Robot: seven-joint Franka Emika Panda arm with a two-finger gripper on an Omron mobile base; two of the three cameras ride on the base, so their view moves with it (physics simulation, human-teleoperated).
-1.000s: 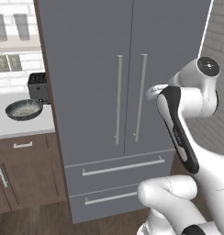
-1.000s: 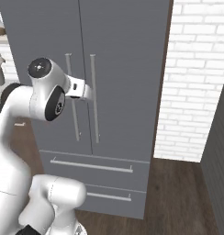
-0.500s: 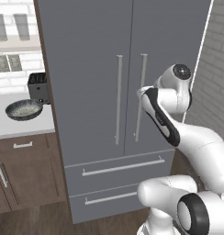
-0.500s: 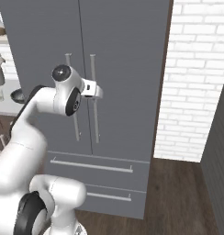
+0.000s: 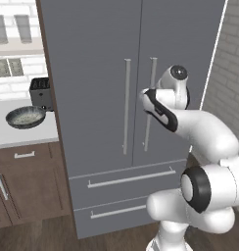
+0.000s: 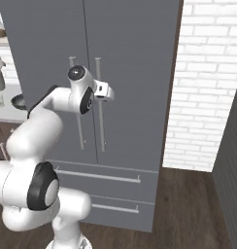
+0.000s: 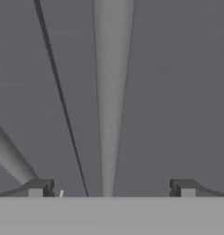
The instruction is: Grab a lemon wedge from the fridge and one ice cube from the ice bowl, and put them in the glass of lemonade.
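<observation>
Gripper [image 7: 111, 190] now nearer fridge [image 5: 102, 59] handle [image 7: 111, 92]

You get flat, even light with no glare and barely any shadow. The fridge [image 5: 126, 73] doors read as uniform grey, and their edges stay straight to the borders. Up close, the hand view is soft: the door handle [image 7: 111, 92] blurs along its sides (coarse rendering, really).

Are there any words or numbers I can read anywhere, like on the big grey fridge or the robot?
None: no words, numbers, brands or signs can be read anywhere.
The fridge doors are plain grey.
The robot arm and its hand carry no readable writing.
The toaster shows no label.
</observation>
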